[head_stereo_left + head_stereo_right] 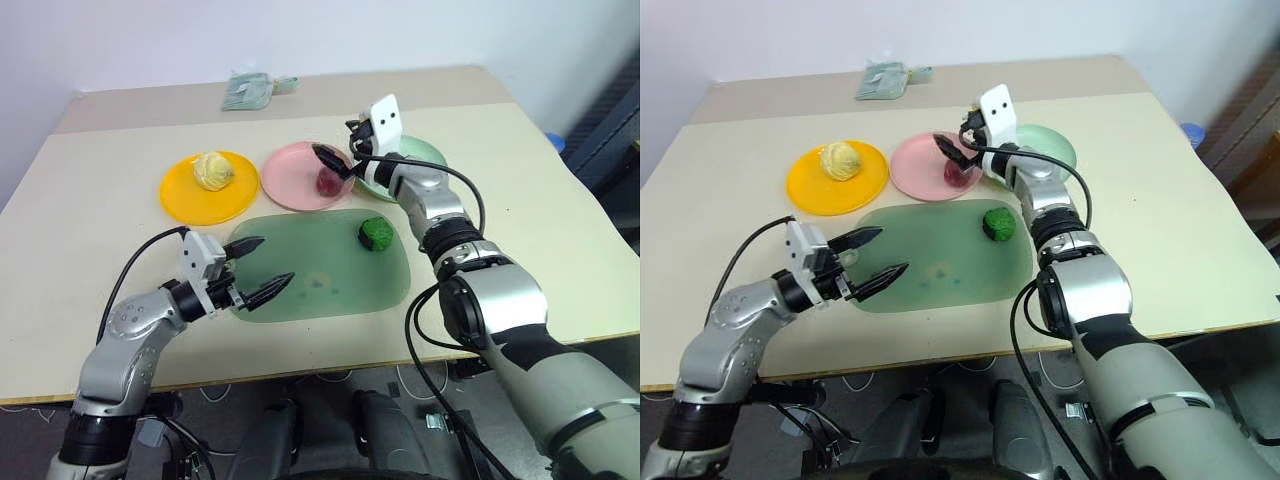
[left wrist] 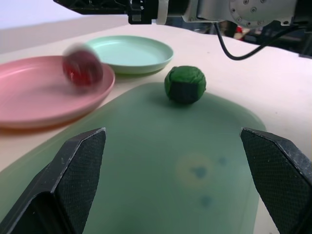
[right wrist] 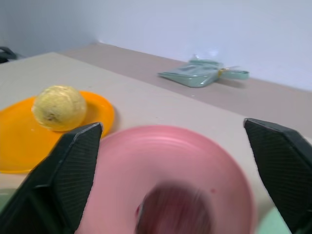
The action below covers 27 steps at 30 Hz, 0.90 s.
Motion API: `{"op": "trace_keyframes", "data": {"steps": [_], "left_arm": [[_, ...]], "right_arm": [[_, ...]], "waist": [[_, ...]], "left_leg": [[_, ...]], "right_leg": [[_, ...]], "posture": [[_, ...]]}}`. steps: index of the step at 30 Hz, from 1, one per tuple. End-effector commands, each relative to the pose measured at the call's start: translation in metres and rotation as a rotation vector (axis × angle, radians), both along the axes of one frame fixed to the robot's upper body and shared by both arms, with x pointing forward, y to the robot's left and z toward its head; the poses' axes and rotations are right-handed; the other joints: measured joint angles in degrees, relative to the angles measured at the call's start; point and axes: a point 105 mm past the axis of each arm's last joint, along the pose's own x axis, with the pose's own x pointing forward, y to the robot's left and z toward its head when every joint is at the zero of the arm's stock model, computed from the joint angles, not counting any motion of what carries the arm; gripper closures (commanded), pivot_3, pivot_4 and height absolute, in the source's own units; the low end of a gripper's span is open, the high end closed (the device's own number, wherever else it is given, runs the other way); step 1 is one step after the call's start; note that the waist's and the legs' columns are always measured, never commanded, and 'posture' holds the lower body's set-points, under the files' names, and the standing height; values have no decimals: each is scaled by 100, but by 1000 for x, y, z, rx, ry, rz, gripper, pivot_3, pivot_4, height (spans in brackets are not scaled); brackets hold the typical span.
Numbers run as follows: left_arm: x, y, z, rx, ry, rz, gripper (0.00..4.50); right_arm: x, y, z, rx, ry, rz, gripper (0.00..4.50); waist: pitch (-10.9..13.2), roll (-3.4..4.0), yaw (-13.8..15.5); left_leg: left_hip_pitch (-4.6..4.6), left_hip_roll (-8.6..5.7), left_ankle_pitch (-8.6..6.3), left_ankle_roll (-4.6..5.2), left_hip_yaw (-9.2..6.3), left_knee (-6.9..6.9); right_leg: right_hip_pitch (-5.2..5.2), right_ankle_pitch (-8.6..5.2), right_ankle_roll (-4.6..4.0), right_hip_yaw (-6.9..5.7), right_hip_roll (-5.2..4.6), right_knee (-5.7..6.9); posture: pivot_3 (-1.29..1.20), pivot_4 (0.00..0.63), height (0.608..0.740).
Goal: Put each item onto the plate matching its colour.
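Left wrist view: the green ball (image 2: 185, 84) is seen resting on the translucent mat (image 2: 161, 165), just short of the pale green plate (image 2: 130, 52) — lumpy, likely soft and light, best pinched across its middle. Both the left gripper (image 1: 262, 267) and right gripper (image 1: 340, 150) are spread open, nothing held.

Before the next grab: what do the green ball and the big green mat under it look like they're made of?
Green ball: looks like soft fabric or foam, matte, with stitched-looking panels in two greens and a lumpy outline; hard to say which.
Green mat: likely thin flexible plastic or silicone, translucent with a dull sheen; the pale table shows through it, and its rounded edge lies flat. A few faint spots mark its surface.
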Motion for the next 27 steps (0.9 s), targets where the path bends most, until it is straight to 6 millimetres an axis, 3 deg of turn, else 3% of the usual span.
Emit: {"op": "trace_keyframes", "data": {"steps": [1,7,11,17,22,27], "left_arm": [[-6,2,13,9,-60,10,0],[-1,0,16,-7,-52,-32,0],[2,-3,10,8,-24,-121,0],[8,-6,12,22,-4,-231,0],[17,-13,16,40,-26,-280,0],[23,-15,22,37,-35,-299,0]], "right_arm": [[-8,6,25,26,-100,82,48],[-47,-24,17,-36,-126,223,48],[-91,-50,-3,-103,-35,240,48],[-129,-66,-24,-107,139,190,48],[-133,-68,-39,-97,188,140,48],[-109,-82,-54,-101,194,11,48]], "waist": [[0,1,7],[0,1,122],[0,4,177],[0,9,149],[0,8,182],[-1,6,174]], "left_leg": [[0,0,-1,1,0,0],[-1,-2,-4,4,-5,9],[-5,-4,-5,6,-4,12],[-2,8,-7,0,0,13],[-3,5,-8,2,0,24],[-3,5,-8,3,-1,23]], "right_leg": [[0,0,0,-1,1,0],[7,0,1,-6,1,-1],[4,0,1,-7,-4,3],[1,-1,-1,-2,-1,6],[10,0,0,-4,-5,1],[11,0,0,-8,-4,-1]], "posture": [[0,150,740],[0,150,740],[0,150,740],[0,150,740],[0,150,740],[0,150,740]]}}
